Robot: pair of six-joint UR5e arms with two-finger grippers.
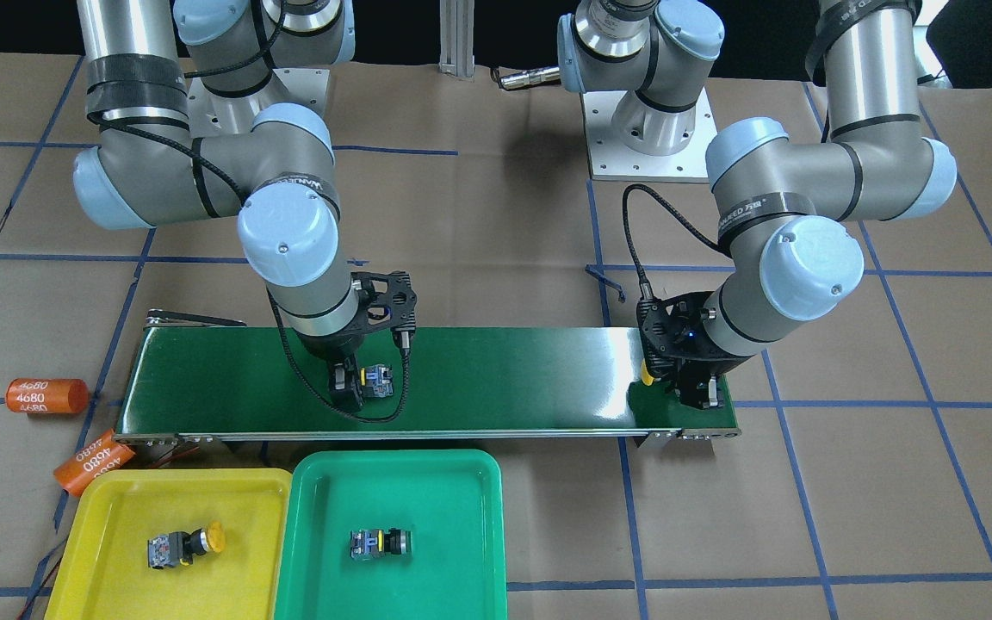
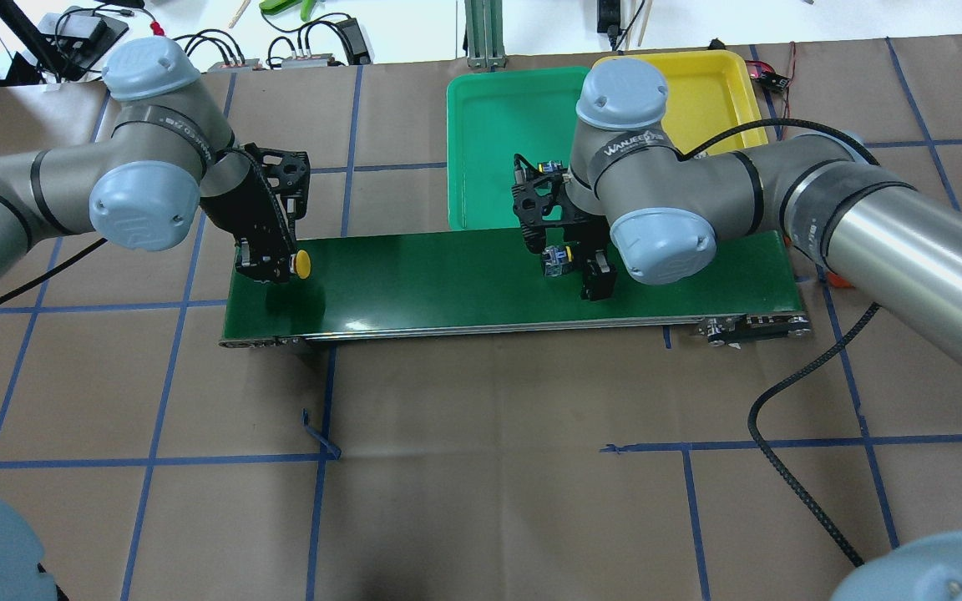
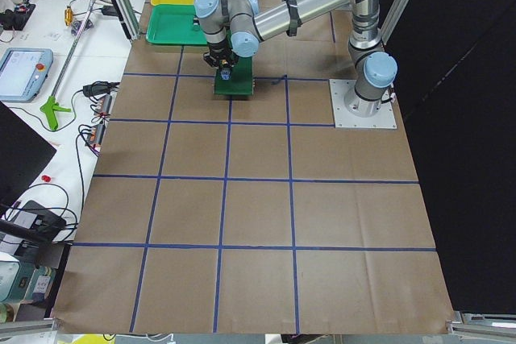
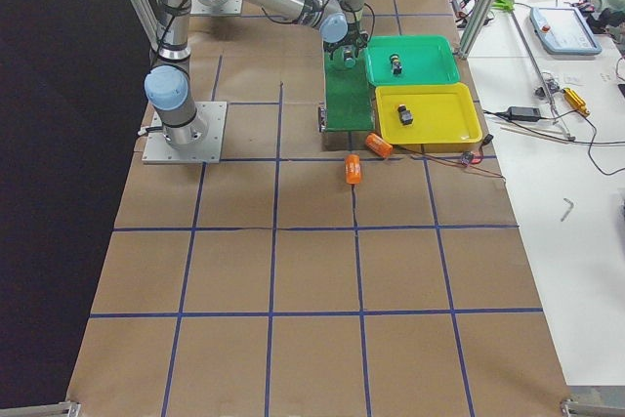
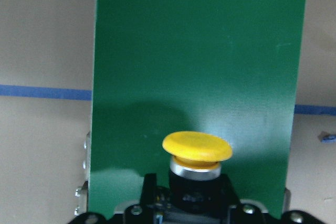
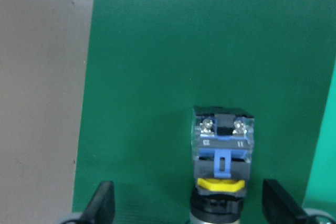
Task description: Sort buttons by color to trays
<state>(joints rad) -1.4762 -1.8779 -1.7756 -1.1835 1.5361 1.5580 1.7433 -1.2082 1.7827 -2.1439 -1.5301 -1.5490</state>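
My left gripper point(image 2: 268, 265) is shut on a yellow-capped button point(image 2: 302, 264) and holds it over the left end of the belt; its cap shows in the left wrist view point(image 5: 197, 147). My right gripper point(image 2: 566, 260) is open, its fingers point(image 6: 105, 205) wide apart around a button point(image 6: 222, 150) that lies on the belt with a yellow ring and its cap hidden. The yellow tray point(image 1: 117, 508) holds a yellow-capped button point(image 1: 186, 544). The green tray point(image 1: 436, 486) holds a button point(image 1: 380, 544) with a dark-looking cap.
The long dark-green conveyor belt point(image 1: 505, 379) runs across the table in front of both trays. Two orange cylinders marked 4680 point(image 1: 46, 395) point(image 1: 91, 461) lie beside the belt's end near the yellow tray. Brown paper with blue tape lines covers the table.
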